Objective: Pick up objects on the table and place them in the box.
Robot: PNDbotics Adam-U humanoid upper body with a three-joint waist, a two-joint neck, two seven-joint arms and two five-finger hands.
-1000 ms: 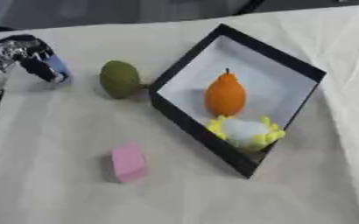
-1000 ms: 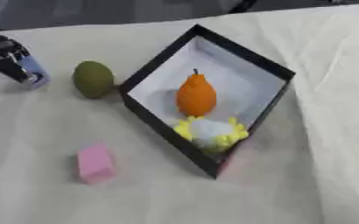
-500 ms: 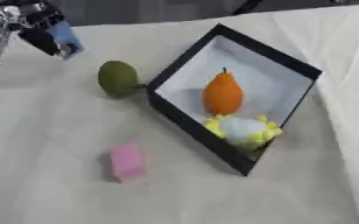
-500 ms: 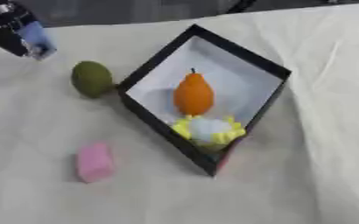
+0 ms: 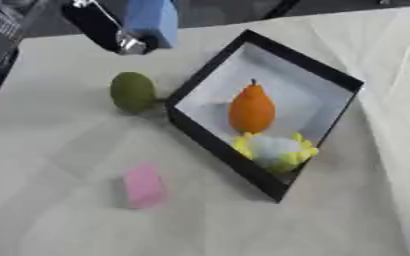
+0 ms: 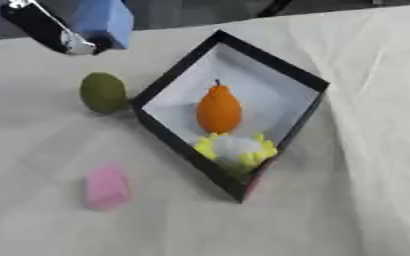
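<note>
My left hand (image 5: 103,31) is up at 11 o'clock, fingers curled round a light blue block (image 5: 153,20), holding it in the air above the cream cloth table (image 5: 60,220). The black square box with a white inside (image 5: 335,80) sits in the middle, with an orange pear (image 5: 251,109) and a yellow and white flower toy (image 5: 275,150) inside. A green round fruit (image 5: 132,91) lies just beside the box at 9 o'clock, and a pink block (image 5: 144,185) lies at 7 o'clock.

Left hand (image 5: 103,27) at far left: black, glossy, rounded segments. Silver metal joint cap shows at lower end, thin pale line crossing black surface. Forearm at left edge: dark casing with grid-like pattern and pale flecks; detail blurred. Right hand: only small dark tip at far right edge, right eye view.
</note>
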